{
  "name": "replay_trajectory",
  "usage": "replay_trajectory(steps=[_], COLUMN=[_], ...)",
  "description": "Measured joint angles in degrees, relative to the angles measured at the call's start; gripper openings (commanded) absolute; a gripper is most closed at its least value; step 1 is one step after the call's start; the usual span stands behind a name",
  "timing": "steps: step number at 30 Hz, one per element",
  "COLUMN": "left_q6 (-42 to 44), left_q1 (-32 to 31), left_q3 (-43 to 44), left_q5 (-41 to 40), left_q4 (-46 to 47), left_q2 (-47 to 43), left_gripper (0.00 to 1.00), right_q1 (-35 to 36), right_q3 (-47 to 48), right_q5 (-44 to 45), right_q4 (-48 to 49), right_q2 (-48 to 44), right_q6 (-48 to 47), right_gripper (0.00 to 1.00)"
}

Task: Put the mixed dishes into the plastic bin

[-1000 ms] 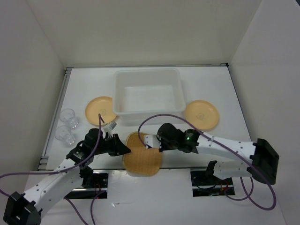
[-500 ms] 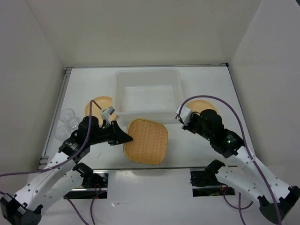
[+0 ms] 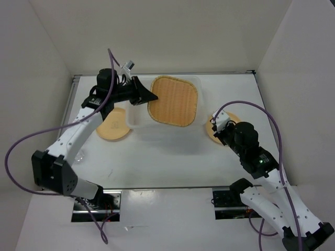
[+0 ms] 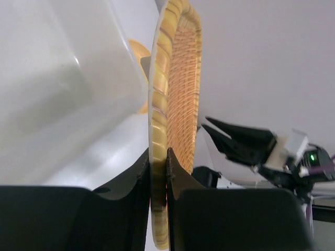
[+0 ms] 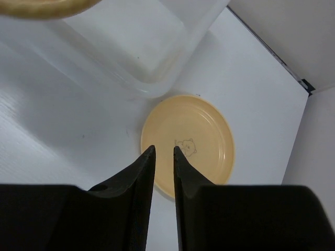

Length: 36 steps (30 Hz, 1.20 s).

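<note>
My left gripper [image 3: 149,97] is shut on the edge of the orange-tan woven plate [image 3: 174,101] and holds it in the air over the plastic bin [image 3: 135,116]. In the left wrist view the jaws pinch the woven plate's rim [image 4: 158,78] at the gripper [image 4: 158,154], beside the bin's wall [image 4: 63,94]. One round tan plate [image 3: 112,128] lies left of the bin. The other round plate [image 3: 220,137] lies right of it, under my right gripper [image 3: 215,125]. That gripper [image 5: 164,150] is empty, its jaws a narrow gap apart above the plate [image 5: 201,130]. The clear cups are hidden.
The bin's corner [image 5: 131,47] shows in the right wrist view, with the woven plate's edge [image 5: 42,6] at the top. White walls enclose the table on three sides. The left arm stretches along the table's left side.
The left gripper has carried the woven plate from the table's front up and back over the bin. The right arm has swung right, over the right round plate.
</note>
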Motion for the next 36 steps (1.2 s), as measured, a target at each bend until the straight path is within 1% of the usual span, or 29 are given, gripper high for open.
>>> replay_trajectory(steps=[2, 6, 9, 14, 17, 22, 26, 35, 36], left_q6=[-0.4, -3.2, -5.5, -7.4, -7.5, -7.6, -8.0, -9.6, -10.0], left_q1=[2.1, 4.5, 4.5, 3.2, 2.7, 2.5, 2.5, 2.5, 2.5], left_q3=[3.0, 5.9, 7.4, 13.7, 15.2, 15.0, 11.9, 6.9, 6.4], left_q5=[1.5, 3.6, 4.0, 3.6, 2.5, 2.1, 1.0, -0.7, -0.9], left_q4=[2.0, 5.0, 7.2, 7.7, 8.4, 11.7, 15.1, 18.8, 19.4], left_q2=[6.3, 16.9, 23.4, 31.3, 32.5, 34.1, 35.8, 40.0, 40.1], left_gripper=[0.00, 0.00, 0.00, 0.00, 0.00, 0.00, 0.00, 0.00, 0.00], right_q1=[-0.3, -0.6, -0.6, -0.7, -1.0, -1.1, -1.1, -1.1, -1.1], right_q3=[-0.4, -0.6, -0.6, -0.6, -0.6, -0.6, -0.6, -0.9, -1.0], right_q5=[-0.4, -1.4, -1.6, -2.0, -2.2, -2.3, -2.4, -2.4, -2.4], right_q4=[0.0, -0.1, -0.1, -0.1, -0.1, 0.0, 0.0, 0.1, 0.1], right_q2=[0.1, -0.1, -0.2, -0.4, -1.1, -1.4, -1.5, -1.5, -1.5], right_q6=[0.0, 0.0, -0.2, -0.2, -0.2, -0.2, -0.2, -0.2, -0.2], right_gripper=[0.25, 0.25, 0.25, 0.27, 0.27, 0.27, 0.27, 0.27, 0.28])
